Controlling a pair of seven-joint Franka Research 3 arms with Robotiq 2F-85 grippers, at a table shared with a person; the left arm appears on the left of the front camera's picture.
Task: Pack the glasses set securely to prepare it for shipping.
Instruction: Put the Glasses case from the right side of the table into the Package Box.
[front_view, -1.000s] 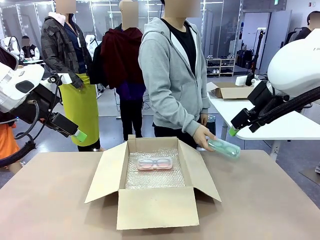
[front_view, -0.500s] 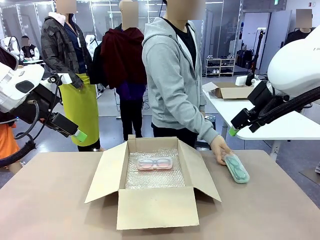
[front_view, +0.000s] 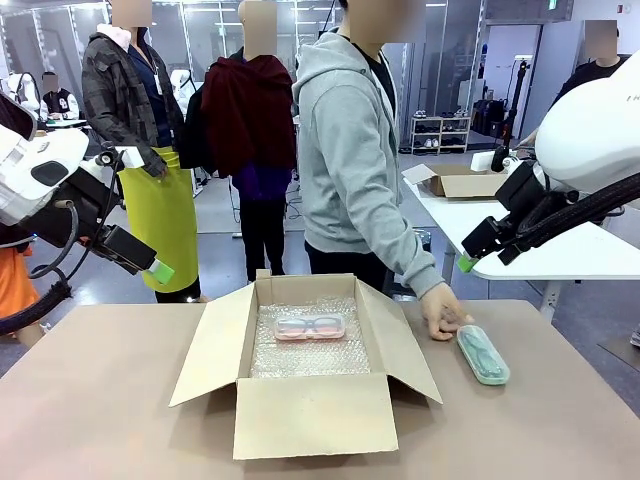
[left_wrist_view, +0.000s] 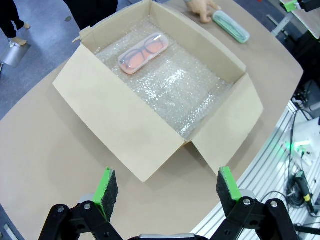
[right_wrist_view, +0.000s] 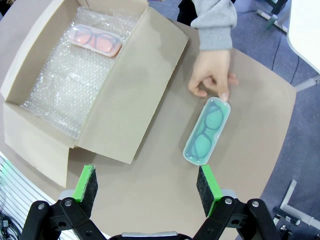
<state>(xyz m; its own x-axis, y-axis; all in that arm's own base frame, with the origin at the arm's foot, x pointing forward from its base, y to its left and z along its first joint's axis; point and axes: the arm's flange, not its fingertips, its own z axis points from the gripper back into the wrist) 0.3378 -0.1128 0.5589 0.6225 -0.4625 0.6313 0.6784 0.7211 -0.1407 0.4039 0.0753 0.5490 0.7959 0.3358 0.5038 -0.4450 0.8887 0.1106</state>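
Person's hand (left_wrist_view: 202, 8) partly beyond the top edge, left wrist view.

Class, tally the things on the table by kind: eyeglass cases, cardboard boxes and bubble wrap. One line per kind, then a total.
Eyeglass cases: 2, a pink case and a mint green case
cardboard box: 1
bubble wrap lining: 1
Total: 4
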